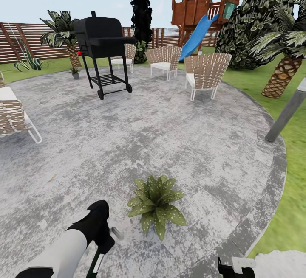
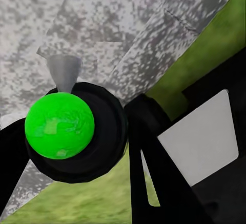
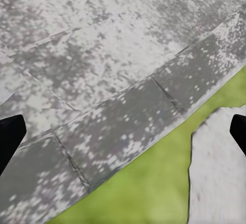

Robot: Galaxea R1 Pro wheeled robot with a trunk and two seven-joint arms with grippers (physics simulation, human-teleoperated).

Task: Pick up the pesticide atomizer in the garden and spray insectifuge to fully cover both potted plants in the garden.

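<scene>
Beside potted plant (image 1: 156,203), left gripper (image 1: 103,231) low.

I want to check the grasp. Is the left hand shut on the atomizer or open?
Shut on it. In the left wrist view the pesticide atomizer sits clamped between the dark fingers of the left hand, nozzle pointing outward.

Two potted plants (image 1: 156,203), one grill (image 1: 104,53), four wicker chairs (image 1: 207,74), one playhouse (image 1: 206,2)

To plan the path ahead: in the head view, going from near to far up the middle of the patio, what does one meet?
Left claw holding the pesticide atomizer → potted plant → black grill → wooden fence.
</scene>
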